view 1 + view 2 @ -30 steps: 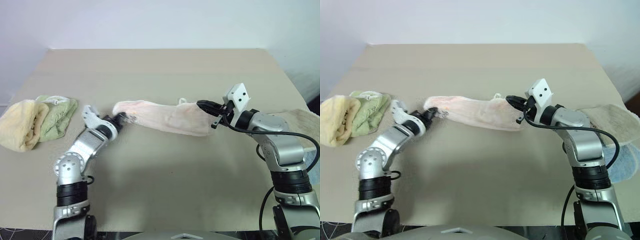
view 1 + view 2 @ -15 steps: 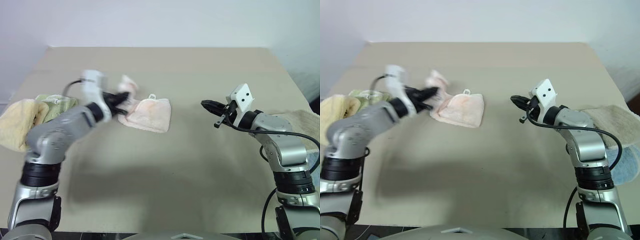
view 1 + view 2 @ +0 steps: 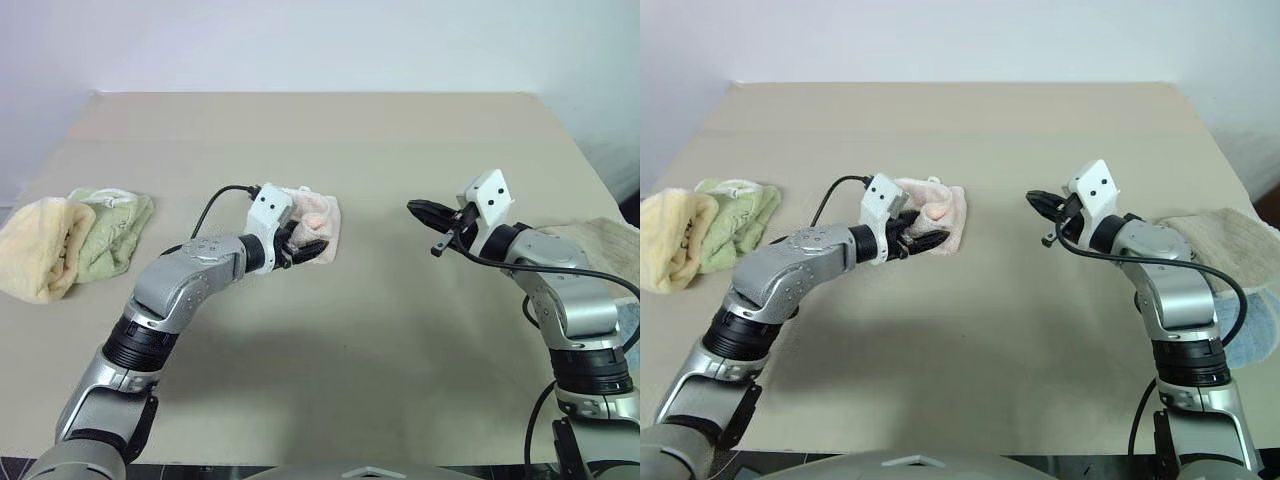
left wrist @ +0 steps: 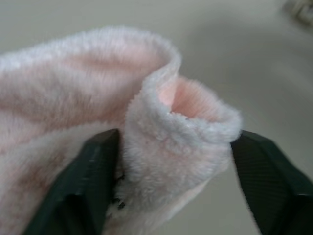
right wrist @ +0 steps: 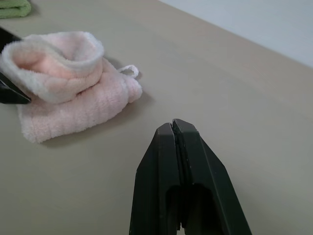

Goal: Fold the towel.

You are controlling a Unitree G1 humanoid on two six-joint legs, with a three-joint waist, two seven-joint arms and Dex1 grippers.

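The towel point(image 3: 318, 215), pale pink terry, lies bunched in a small folded heap on the tan table point(image 3: 330, 340), left of centre, with a rolled fold on top and a small loop point(image 5: 128, 71) at one corner. My left gripper point(image 3: 300, 245) sits at the heap's near edge. In the left wrist view its black fingers point(image 4: 93, 181) stand wide apart on either side of the towel's rolled fold point(image 4: 161, 127), so it is open. My right gripper point(image 3: 420, 210) hovers well to the right of the towel, shut and empty, pointing toward it.
A yellow towel point(image 3: 40, 245) and a green towel point(image 3: 110, 230) lie together at the table's left edge. At the right edge a beige towel point(image 3: 1225, 240) lies over a blue cloth point(image 3: 1255, 325). Bare tabletop spreads in front of and behind the pink heap.
A second ago only the left gripper held the towel, by its left end. The right one stayed shut. The left arm swung the towel over into a heap and has now opened its fingers.
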